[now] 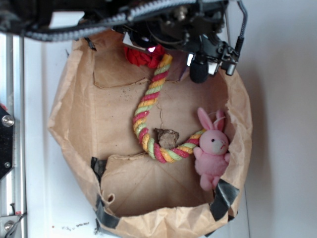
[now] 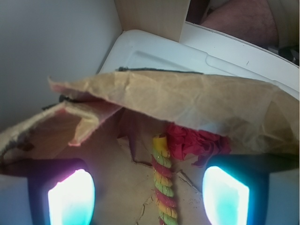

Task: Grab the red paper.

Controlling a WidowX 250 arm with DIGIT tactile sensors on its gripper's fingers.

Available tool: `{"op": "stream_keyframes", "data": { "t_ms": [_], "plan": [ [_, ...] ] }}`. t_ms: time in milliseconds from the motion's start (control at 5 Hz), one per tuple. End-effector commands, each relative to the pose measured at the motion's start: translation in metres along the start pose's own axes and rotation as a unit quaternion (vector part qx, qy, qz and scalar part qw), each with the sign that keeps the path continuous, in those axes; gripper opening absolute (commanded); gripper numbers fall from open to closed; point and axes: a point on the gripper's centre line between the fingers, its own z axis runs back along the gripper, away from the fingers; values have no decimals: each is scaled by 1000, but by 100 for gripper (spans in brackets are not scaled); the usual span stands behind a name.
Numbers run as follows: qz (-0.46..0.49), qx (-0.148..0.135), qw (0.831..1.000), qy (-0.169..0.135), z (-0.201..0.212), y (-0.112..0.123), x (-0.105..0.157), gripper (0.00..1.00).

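Note:
The red paper (image 1: 140, 56) is a crumpled bright red ball at the far end of the brown paper bag (image 1: 74, 99), partly hidden under the arm. In the wrist view the red paper (image 2: 194, 143) lies just under the bag's folded rim, ahead and slightly right of centre. My gripper (image 2: 149, 197) is open, its two glowing fingers (image 2: 71, 199) spread wide with only the rope between them. It hovers above the bag floor, short of the paper. In the exterior view the gripper (image 1: 173, 47) hangs over the bag's far end.
A red-yellow-green twisted rope (image 1: 148, 111) curves from the red paper across the bag floor; in the wrist view the rope (image 2: 164, 183) runs down the middle. A pink plush bunny (image 1: 212, 148) leans on the right wall. A brown lump (image 1: 166, 137) lies by the rope.

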Motion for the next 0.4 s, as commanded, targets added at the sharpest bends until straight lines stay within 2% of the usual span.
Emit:
{"op": "stream_keyframes", "data": {
  "t_ms": [0, 200],
  "plan": [
    [-32, -41, 999, -4, 21, -8, -23, 100],
    [-37, -42, 998, 6, 27, -12, -37, 100]
  ]
}}
